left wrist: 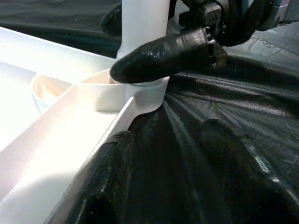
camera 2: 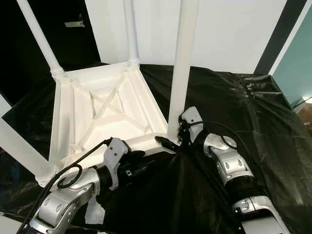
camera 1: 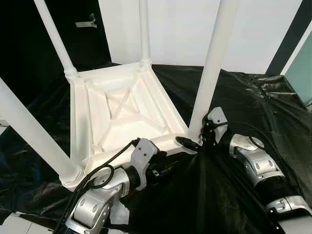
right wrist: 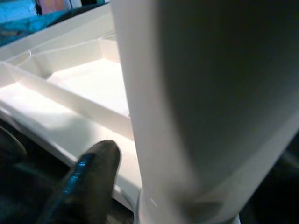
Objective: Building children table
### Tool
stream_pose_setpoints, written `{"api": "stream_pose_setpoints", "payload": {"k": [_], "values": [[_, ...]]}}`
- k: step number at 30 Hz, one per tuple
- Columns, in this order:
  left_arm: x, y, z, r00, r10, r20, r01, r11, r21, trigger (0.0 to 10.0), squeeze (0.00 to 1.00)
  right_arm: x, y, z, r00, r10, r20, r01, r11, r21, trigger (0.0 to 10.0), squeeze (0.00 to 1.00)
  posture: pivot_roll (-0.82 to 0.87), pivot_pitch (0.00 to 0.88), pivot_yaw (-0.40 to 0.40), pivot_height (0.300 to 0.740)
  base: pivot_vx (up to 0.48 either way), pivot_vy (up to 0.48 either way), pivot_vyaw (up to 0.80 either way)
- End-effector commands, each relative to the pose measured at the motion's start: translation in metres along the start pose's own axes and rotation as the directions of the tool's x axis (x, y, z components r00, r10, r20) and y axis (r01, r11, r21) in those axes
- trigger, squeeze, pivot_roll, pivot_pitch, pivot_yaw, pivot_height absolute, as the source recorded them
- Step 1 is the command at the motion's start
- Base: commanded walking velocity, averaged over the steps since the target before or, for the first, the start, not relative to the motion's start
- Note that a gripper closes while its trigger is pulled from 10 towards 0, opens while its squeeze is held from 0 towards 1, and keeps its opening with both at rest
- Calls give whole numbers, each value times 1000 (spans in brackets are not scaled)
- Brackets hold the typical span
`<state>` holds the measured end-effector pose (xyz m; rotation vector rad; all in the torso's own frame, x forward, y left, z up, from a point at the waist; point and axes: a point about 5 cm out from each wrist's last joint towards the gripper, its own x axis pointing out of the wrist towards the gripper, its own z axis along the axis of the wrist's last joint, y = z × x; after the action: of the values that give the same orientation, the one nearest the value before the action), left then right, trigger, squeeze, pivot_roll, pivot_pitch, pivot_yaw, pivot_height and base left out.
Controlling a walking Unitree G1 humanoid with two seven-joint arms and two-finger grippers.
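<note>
Four upright legs (camera 1: 211, 73) fence tabletop (camera 1: 122, 112), black sheet (camera 1: 234, 97) open

Black plastic sheet (camera 1: 243, 97) over the floor (crinkled), upturned white table (camera 1: 122, 117) resting on it

— What do my arms look like from the head camera?

— I see two silver arms. My left arm (camera 1: 100, 202) has a rounded metal shell, a pale grey wrist block and a thick black cable looping beside it. My right arm (camera 1: 261, 168) is built of glossy silver segments with a ribbed black sleeve at the joint and a thin black cable arcing over it.

— And the fingers?

— Mine are long, black and rubbery, with rounded tips (left wrist: 103, 186). The right one (right wrist: 86, 186) gleams.
</note>
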<state>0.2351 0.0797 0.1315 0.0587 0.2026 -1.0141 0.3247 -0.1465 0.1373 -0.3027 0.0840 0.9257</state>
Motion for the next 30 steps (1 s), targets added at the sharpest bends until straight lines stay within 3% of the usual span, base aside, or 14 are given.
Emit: {"api": "stream_pose_setpoints", "payload": {"k": [1,12,14,17,21,25,27,28,30], "values": [[-2,1,1,1000,-3,1,3,1000,9,10000,0,4,2,1,999,47,-18,-47,999,-26,0,0,12,0,-26,740,0,0,0],[0,0,2,1000,-3,6,3,1000,5,10000,0,-5,-4,-10,998,45,-37,-45,999,-4,0,0,0,0,-21,740,0,0,0],[1,0,2,1000,-9,6,9,1000,5,10000,0,-6,-2,-13,999,-10,-37,11,1000,26,10000,0,-9,0,-17,740,0,0,0],[2,-1,2,1000,-13,6,13,1000,5,10000,0,-5,-1,-15,994,-95,-59,92,995,-38,10000,0,-16,0,-12,740,0,0,0],[2,-2,2,1000,-22,5,22,1000,4,10000,0,1,6,-12,970,-240,-38,242,969,44,10000,0,-26,0,-4,740,0,0,0],[2,-2,2,1000,-27,4,27,1000,3,10000,0,4,12,-14,950,-308,-56,311,947,76,10000,0,-30,0,-1,740,0,0,0],[2,-3,1,1000,-30,2,30,1000,2,10000,0,7,20,-16,917,-392,-75,399,909,119,10000,0,-31,0,-1,740,0,0,0],[2,-3,1,1000,-30,2,30,1000,2,10000,0,7,20,-16,917,-392,-75,399,909,119,10000,0,-31,0,-1,740,0,0,0],[1,-3,1,999,-32,0,32,999,-1,10000,0,10,30,-20,862,-494,-116,507,846,165,10000,0,-33,0,-4,740,0,0,0]]}}
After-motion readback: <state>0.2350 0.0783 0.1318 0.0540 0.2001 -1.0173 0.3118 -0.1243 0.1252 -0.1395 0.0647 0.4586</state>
